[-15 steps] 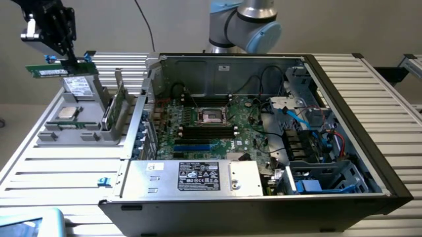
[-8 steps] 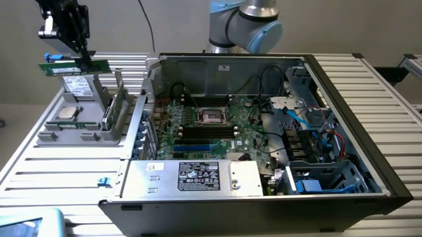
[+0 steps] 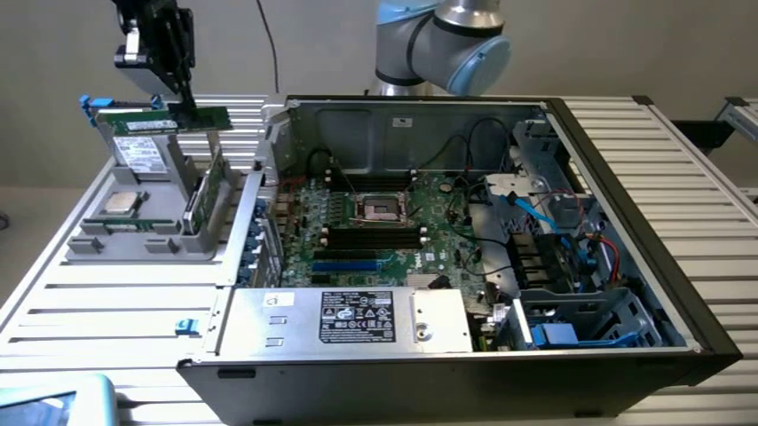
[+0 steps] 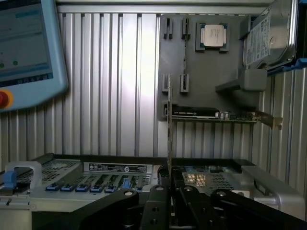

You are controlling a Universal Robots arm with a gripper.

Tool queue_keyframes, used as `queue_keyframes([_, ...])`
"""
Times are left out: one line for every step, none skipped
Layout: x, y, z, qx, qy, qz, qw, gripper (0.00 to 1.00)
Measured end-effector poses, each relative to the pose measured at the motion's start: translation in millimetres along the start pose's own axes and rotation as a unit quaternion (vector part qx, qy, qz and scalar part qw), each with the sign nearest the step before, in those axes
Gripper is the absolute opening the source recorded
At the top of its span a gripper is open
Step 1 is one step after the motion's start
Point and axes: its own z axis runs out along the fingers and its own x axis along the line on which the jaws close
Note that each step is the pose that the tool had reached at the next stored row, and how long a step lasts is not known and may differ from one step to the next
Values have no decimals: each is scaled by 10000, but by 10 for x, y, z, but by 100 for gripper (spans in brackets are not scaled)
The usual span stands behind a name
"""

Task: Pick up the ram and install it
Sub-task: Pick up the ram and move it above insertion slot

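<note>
High on the exterior view's left, the pincer [image 3: 188, 109] is closed tight on the ram [image 3: 148, 122]. It holds the ram in the air over the grey holder [image 3: 119, 244] with the silver chip [image 3: 122, 202]. Further right, the open computer case [image 3: 391, 133] sits on the tabletop [image 3: 95, 302].
</note>
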Motion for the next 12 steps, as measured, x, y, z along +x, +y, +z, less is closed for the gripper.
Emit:
queue_keyframes([1,-41,-1,-9,0,-1,10000,14])
queue_keyframes([1,-81,-2,-19,0,-1,10000,14])
queue_keyframes([2,-118,-3,-31,0,-2,10000,14])
queue_keyframes([2,-158,-5,-43,0,-2,10000,14])
queue_keyframes([3,-196,-6,-55,0,-2,10000,14])
queue_keyframes([3,-236,-7,-65,0,-2,10000,14])
queue_keyframes([3,-277,-8,-73,0,-2,10000,14])
queue_keyframes([4,-321,-9,-79,-1,-3,10000,14])
queue_keyframes([5,-370,-10,-84,-1,-3,10000,14])
queue_keyframes([5,-413,-12,-88,0,-2,10000,14])
queue_keyframes([6,-459,-13,-89,-1,-3,10000,14])
queue_keyframes([6,-505,-14,-90,-1,-3,10000,14])
